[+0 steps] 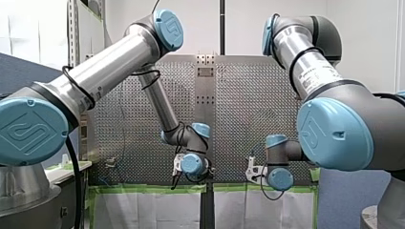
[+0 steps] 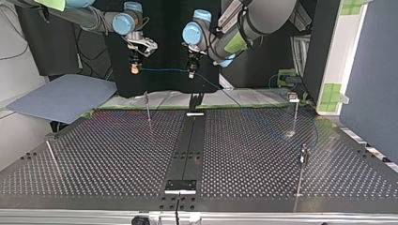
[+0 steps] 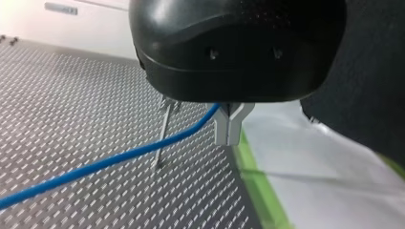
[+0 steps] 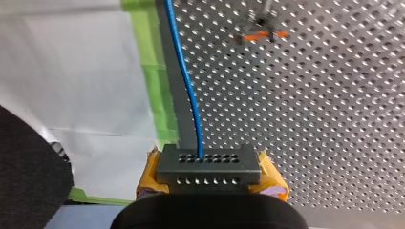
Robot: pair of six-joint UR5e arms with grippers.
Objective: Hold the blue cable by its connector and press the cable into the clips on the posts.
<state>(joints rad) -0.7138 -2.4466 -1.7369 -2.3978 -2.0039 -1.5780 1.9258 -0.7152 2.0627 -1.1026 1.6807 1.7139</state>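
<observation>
- Our right gripper (image 4: 208, 171) was clamped on the connector (image 4: 208, 161), a dark block with two rows of small holes, with the yellow pads (image 4: 147, 176) pressed against its two sides.
- The blue cable (image 4: 188, 86) came out of the connector's holed face. It ran ahead of the gripper over a dark strip just beside the green tape (image 4: 153, 71) on the table's edge.
- An orange clip (image 4: 260, 34) showed further ahead over the perforated plate, apart from the cable.
- Our left gripper (image 3: 228, 125) had its metal fingers drawn in narrow on the cable. The cable trailed away from them above the table (image 3: 71, 86), passing in front of a thin post (image 3: 164, 133).
- In the top view both grippers hung above the table's taped far edge, one in line with the middle strip (image 2: 190, 145), the other to the left of it, and well clear of the surface. A short length of cable was stretched level between them.
- From our left gripper the cable sloped down toward that far edge.
- Other posts (image 2: 294, 115) stood upright nearer the table's side edges, and we could not tell whether the cable touched any of them.
</observation>
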